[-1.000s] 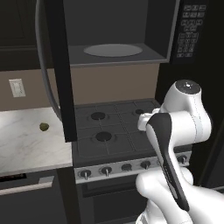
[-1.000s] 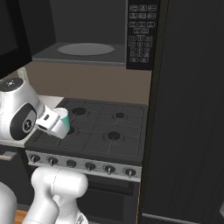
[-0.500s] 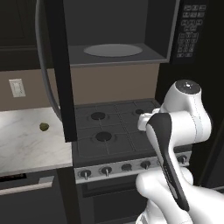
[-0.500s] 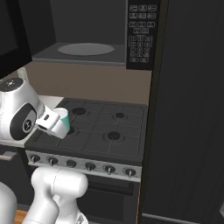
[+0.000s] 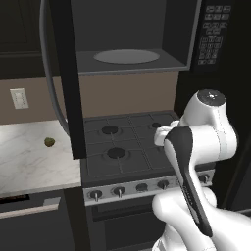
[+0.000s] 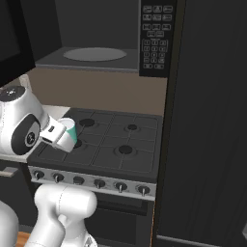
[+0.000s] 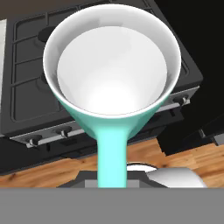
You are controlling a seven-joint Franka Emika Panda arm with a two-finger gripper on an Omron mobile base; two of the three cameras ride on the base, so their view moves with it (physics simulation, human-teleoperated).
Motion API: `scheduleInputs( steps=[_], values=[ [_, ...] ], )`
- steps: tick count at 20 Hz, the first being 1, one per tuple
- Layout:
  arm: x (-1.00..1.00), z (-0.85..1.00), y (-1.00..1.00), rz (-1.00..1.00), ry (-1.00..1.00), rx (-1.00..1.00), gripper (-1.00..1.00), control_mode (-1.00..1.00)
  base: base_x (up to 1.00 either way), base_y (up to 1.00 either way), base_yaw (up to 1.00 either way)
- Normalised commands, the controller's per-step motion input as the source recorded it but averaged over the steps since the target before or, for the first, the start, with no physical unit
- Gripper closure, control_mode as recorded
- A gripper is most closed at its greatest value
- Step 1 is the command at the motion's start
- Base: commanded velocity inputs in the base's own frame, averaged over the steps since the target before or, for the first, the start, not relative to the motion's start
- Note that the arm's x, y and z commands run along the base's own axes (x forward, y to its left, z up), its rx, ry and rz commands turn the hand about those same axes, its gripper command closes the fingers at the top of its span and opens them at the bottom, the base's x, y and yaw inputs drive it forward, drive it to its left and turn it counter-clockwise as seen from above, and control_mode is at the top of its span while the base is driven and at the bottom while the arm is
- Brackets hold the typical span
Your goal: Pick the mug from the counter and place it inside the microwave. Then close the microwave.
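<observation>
Above the stovetop [image 6: 108,144], the gripper [image 6: 61,133] holds the mug [image 7: 113,74]

A black gas stovetop with four round burners [image 5: 125,147] is seen directly below the jaws. A row of grey metal control knobs [image 5: 142,187] is set along its front edge. A small olive-brown lump [image 5: 49,142] and a white wall outlet plate [image 5: 19,98] are seen well apart from the jaws, to their left. A wooden plank floor [image 7: 52,173] is shown beneath.
</observation>
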Motion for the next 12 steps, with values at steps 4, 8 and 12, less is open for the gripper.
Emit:
scheduleInputs(
  steps=[4,8,12],
  values=[
    [-0.05,0.47,0.00,0.14,-0.21,0.02,1.00,-1.00,0.00,0.00,0.00],
    [0.00,0.90,0.00,0.15,-0.18,0.06,1.00,-1.00,0.00,0.00,0.00],
    [0.00,0.92,0.00,0.16,-0.14,0.06,1.00,-1.00,0.00,0.00,0.00]
  ],
)
